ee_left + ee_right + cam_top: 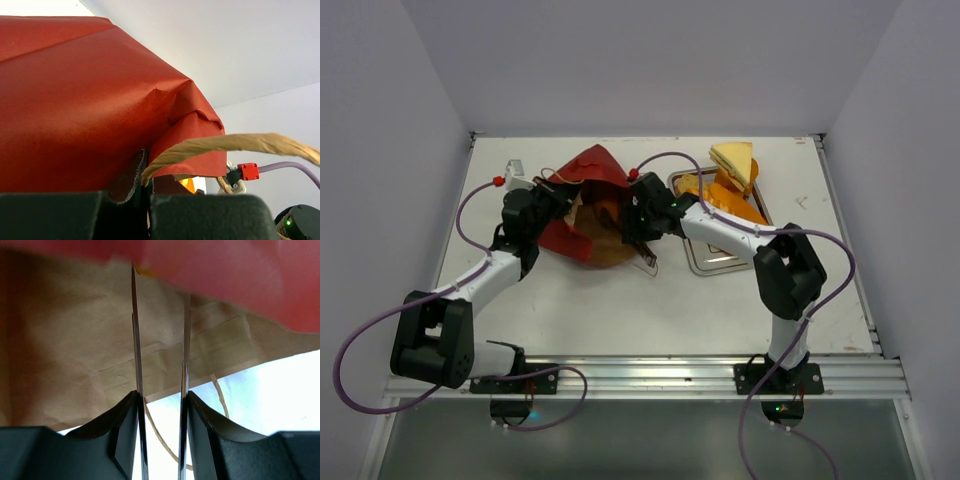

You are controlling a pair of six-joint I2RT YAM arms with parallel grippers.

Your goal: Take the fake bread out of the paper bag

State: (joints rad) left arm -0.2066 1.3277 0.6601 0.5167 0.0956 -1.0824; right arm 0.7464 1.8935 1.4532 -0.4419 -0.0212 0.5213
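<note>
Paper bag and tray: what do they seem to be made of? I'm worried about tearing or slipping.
The paper bag looks like thin paper. It is matte red outside, creased and dented, and raw brown kraft inside. Its handle looks like twisted paper cord. The tray is probably steel or a similar metal, judging by its bright, reflective rim.

Our left arm (485,272) reaches forward and a little to the right. The left gripper (149,200) has its jaws pressed together on the paper bag (75,100). Our right arm (730,232) bends at the elbow toward the left, and on the right gripper (160,287) the thin fingers stand parallel with a narrow gap between them.
</note>
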